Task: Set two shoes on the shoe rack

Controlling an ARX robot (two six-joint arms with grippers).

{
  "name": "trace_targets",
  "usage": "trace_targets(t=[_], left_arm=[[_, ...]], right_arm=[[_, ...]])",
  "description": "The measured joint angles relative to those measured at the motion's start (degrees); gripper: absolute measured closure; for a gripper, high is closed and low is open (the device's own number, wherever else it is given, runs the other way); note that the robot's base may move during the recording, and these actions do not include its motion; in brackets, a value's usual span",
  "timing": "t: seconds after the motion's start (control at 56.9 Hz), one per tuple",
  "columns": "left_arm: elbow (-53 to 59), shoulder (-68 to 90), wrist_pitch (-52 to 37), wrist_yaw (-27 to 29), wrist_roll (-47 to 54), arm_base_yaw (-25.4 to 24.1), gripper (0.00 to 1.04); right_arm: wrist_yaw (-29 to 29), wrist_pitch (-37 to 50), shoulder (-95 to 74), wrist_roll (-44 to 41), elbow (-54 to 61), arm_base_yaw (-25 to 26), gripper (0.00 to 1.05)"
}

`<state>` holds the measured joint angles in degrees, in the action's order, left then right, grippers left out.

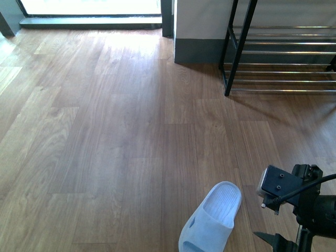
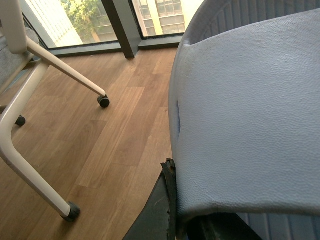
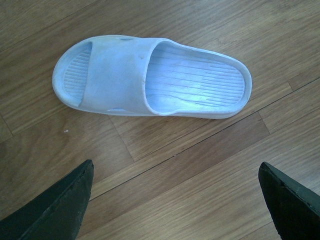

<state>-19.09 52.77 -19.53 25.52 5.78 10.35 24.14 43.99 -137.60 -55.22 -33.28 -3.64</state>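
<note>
One pale blue slide (image 3: 150,77) lies flat on the wooden floor, seen at the bottom of the front view (image 1: 211,219). My right gripper (image 3: 176,166) hovers just short of it, open, its black fingers (image 3: 65,205) wide apart over bare floor. My right arm (image 1: 310,207) shows to the right of that slide. A second pale blue slide (image 2: 250,110) fills the left wrist view, and my left gripper (image 2: 200,220) is shut on its strap edge, one black finger (image 2: 165,200) pressed against it. The shoe rack (image 1: 283,63), black frame with chrome rods, stands at the far right.
A white frame on black castors (image 2: 30,160) stands on the floor near the held slide. Glass doors (image 1: 89,6) line the far side. A white pillar with a grey base (image 1: 199,37) stands just left of the rack.
</note>
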Motion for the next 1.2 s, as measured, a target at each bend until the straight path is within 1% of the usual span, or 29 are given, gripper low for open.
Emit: trace_targets(t=[0.018,0.07,0.211,0.229,0.422,0.739,0.827,0.897,0.95,1.196], left_arm=[[0.0,0.0,0.0,0.0,0.0,0.0,1.03],[0.0,0.0,0.0,0.02,0.0,0.0,1.03],[0.0,-0.02,0.0,0.0,0.0,0.0,1.03],[0.0,0.0,0.0,0.0,0.0,0.0,1.03],[0.0,0.0,0.0,0.0,0.0,0.0,1.03],[0.0,0.0,0.0,0.0,0.0,0.0,1.03],[0.0,0.0,0.0,0.0,-0.02,0.0,1.03],[0.0,-0.02,0.0,0.0,0.0,0.0,1.03],[0.0,0.0,0.0,0.0,0.0,0.0,1.03],[0.0,0.0,0.0,0.0,0.0,0.0,1.03]], right_arm=[[0.02,2.36,-1.07,0.0,-0.24,0.0,0.09],[-0.04,4.33,-3.41,-0.22,-1.53,0.0,0.09],[1.2,0.13,-8.81,-1.6,-6.67,-0.28,0.09],[7.19,-23.28,-23.3,-8.22,-27.04,-3.72,0.09],[8.68,-25.22,-26.64,-10.12,-29.9,-5.27,0.09],[8.52,-28.74,-29.99,-10.97,-34.99,-5.27,0.09],[8.55,-28.72,-30.34,-11.13,-35.12,-5.35,0.18],[8.57,-28.81,-30.49,-11.04,-35.21,-5.44,0.29],[8.48,-28.79,-30.56,-11.08,-35.23,-5.42,0.34],[8.55,-28.83,-30.58,-10.97,-34.82,-5.57,0.69]])
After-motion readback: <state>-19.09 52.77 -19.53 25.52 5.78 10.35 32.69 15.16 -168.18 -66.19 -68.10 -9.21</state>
